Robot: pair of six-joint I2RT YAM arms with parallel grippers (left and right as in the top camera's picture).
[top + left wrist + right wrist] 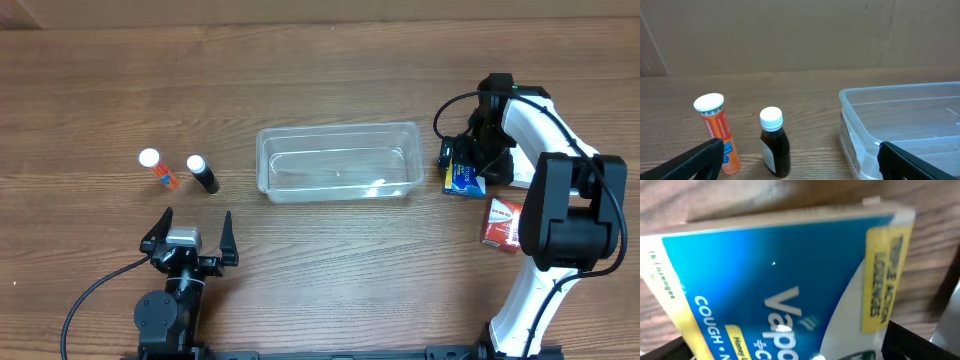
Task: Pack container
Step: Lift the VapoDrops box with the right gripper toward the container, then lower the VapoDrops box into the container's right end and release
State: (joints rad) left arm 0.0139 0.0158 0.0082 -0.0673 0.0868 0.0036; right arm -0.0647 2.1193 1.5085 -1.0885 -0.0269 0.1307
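Observation:
The clear plastic container (338, 160) lies empty at the table's middle; its left end shows in the left wrist view (855, 125). My left gripper (190, 240) is open near the front edge, fingers (700, 160) spread wide with nothing between them. It faces an orange tube (157, 167) (717, 132) and a dark bottle (202, 174) (775, 145), both upright with white caps. My right gripper (470, 165) hangs low over a blue lozenge box (463, 180) (780, 275) lying flat right of the container. It is open, with dark fingers (920, 340) on either side of the box.
A red box (500, 222) lies on the table just in front of the blue one, partly under the right arm (560, 200). The wooden table (330, 70) stretches behind the container.

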